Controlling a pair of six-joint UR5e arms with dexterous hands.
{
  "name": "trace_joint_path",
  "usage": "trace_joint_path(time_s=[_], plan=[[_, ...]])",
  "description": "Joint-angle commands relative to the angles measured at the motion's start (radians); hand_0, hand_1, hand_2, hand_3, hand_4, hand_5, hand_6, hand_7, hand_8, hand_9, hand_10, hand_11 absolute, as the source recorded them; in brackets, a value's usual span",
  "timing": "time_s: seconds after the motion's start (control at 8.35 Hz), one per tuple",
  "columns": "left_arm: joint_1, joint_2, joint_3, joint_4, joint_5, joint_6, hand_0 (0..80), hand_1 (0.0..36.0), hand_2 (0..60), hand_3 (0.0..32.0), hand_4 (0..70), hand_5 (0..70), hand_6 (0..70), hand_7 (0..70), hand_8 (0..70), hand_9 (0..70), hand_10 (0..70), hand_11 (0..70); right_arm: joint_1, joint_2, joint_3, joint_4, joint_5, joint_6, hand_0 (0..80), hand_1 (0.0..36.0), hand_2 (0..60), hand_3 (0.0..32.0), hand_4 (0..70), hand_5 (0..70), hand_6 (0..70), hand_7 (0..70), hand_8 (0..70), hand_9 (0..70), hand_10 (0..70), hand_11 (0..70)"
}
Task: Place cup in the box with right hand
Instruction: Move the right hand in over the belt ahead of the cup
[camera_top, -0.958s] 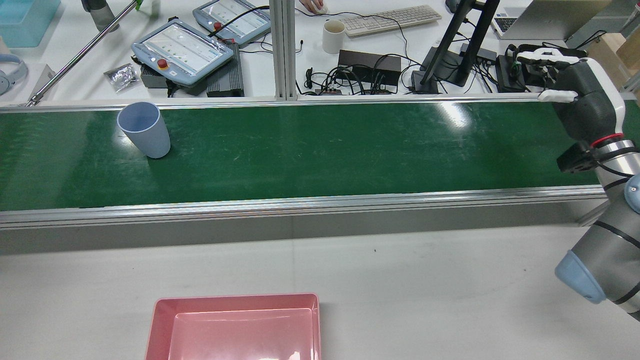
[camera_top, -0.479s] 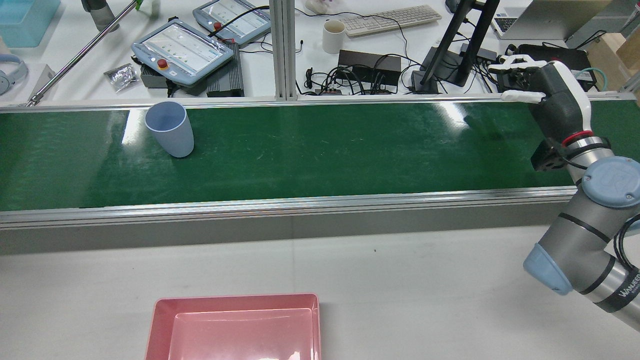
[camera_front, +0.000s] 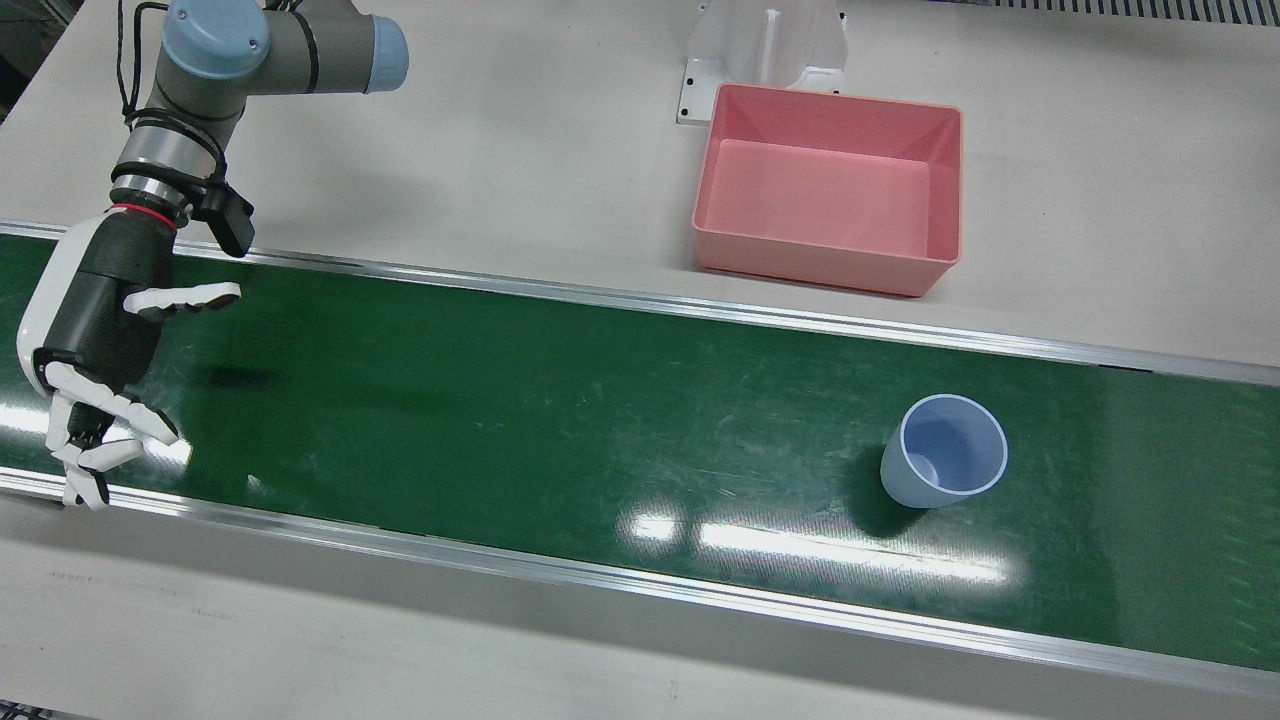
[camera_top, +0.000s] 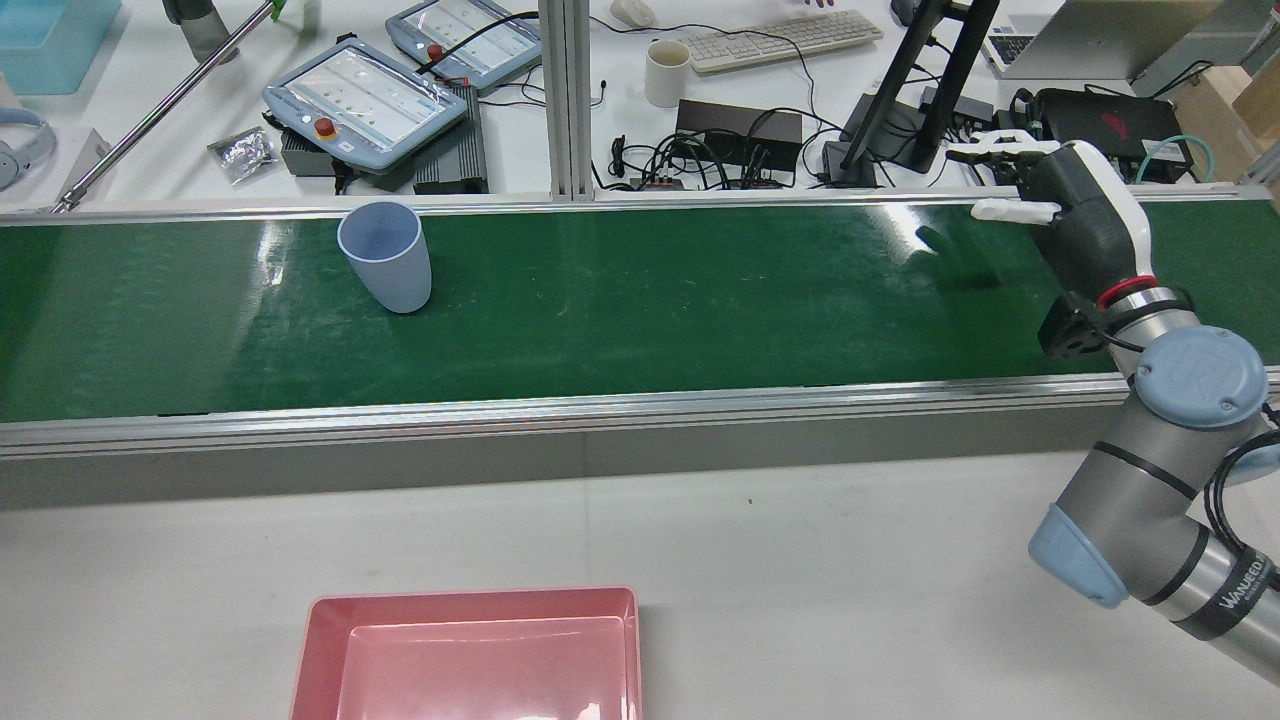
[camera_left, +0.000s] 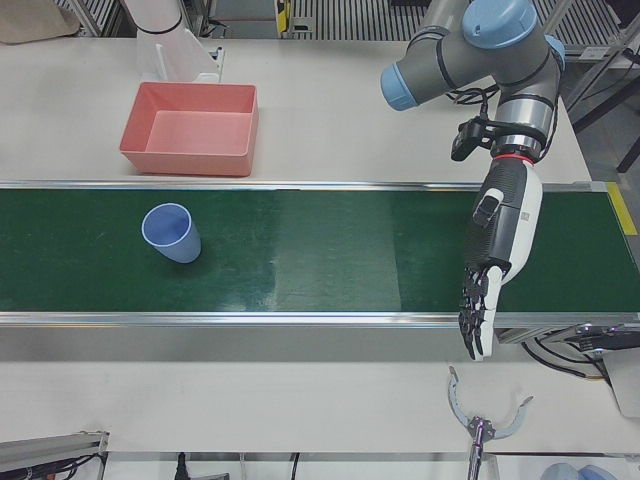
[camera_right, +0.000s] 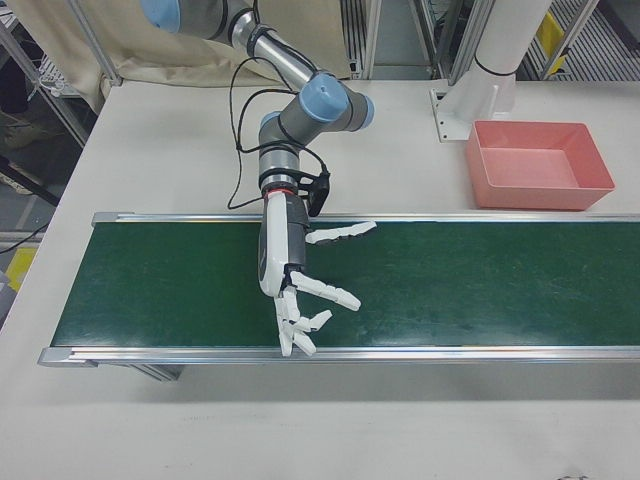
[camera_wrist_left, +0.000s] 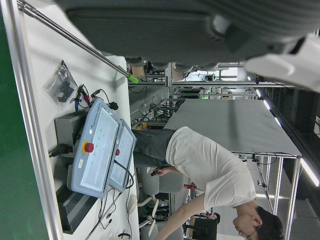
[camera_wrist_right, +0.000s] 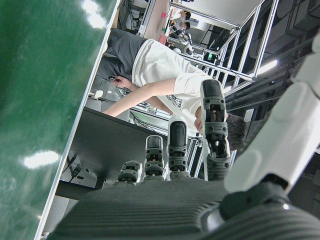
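A pale blue cup (camera_top: 388, 258) (camera_front: 945, 465) (camera_left: 172, 233) stands upright on the green conveyor belt (camera_top: 700, 300), toward its far edge in the rear view. My right hand (camera_top: 1070, 215) (camera_front: 95, 340) (camera_right: 290, 270) hovers over the belt's right part, far from the cup, open with fingers spread and holding nothing. The pink box (camera_top: 470, 600) (camera_front: 820, 265) (camera_left: 190, 158) (camera_right: 530, 195) sits on the white table on the robot's side of the belt and has nothing in it. My left hand (camera_left: 497, 250) stretches across the belt's other end, open.
Behind the belt in the rear view lie two teach pendants (camera_top: 365, 100), a white mug (camera_top: 667, 72), a keyboard (camera_top: 785, 38) and cables. A person in a white shirt (camera_wrist_left: 210, 165) stands at that desk. Aluminium rails (camera_top: 600, 410) border the belt.
The cup has travelled to the right along the belt in the rear view. My right hand has swung left and down, closer to the belt's far rail.
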Motion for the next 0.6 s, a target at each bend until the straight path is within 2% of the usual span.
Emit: trace_joint_path(time_s=[0.0, 0.48], plan=[[-0.001, 0.000, 0.000, 0.000, 0.000, 0.000, 0.0, 0.0, 0.0, 0.0, 0.0, 0.0, 0.0, 0.0, 0.0, 0.0, 0.0, 0.0, -0.005, -0.011, 0.020, -0.002, 0.000, 0.003, 46.4, 0.0, 0.0, 0.0, 34.1, 2.3, 11.7, 52.5, 8.7, 20.5, 5.2, 7.9], [0.000, 0.000, 0.000, 0.000, 0.000, 0.000, 0.0, 0.0, 0.0, 0.0, 0.0, 0.0, 0.0, 0.0, 0.0, 0.0, 0.0, 0.0, -0.060, -0.008, 0.014, -0.002, -0.001, -0.020, 46.6, 0.0, 0.0, 0.0, 30.7, 2.7, 11.8, 52.8, 9.1, 21.3, 5.0, 7.8]])
